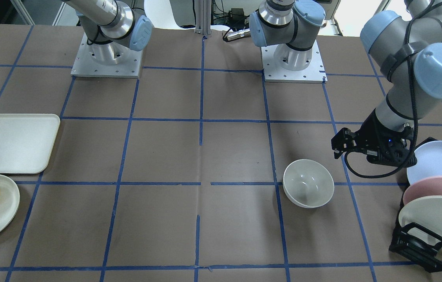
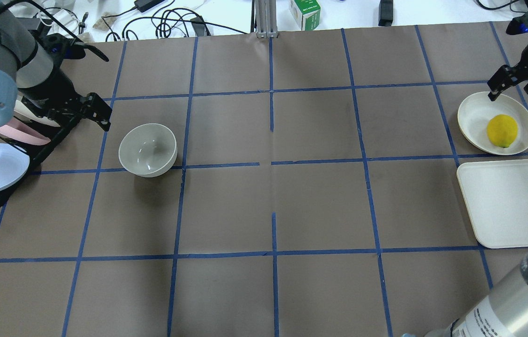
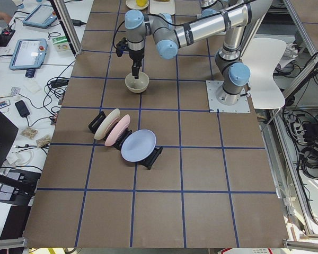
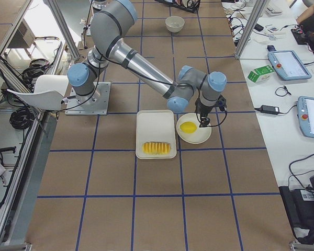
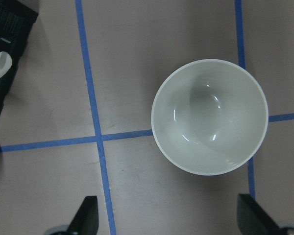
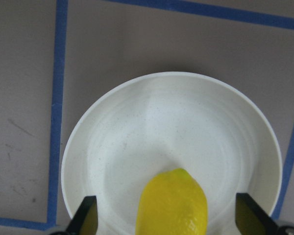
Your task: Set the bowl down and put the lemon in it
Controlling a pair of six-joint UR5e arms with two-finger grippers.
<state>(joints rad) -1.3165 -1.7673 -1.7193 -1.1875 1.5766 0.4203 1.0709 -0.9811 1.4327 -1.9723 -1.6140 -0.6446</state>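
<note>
Hovering over lemon [image 6: 172, 203], right tool [image 2: 510, 90], jaws apart

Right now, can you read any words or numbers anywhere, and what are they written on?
Nothing can be read for sure.
On the green and white box: some print, too small to read.
On the label stuck to the right arm: lines of print, too blurred to read.
On the blue tablet: a lit screen, too small to read.
On the bowl and the lemon: no writing at all.
</note>
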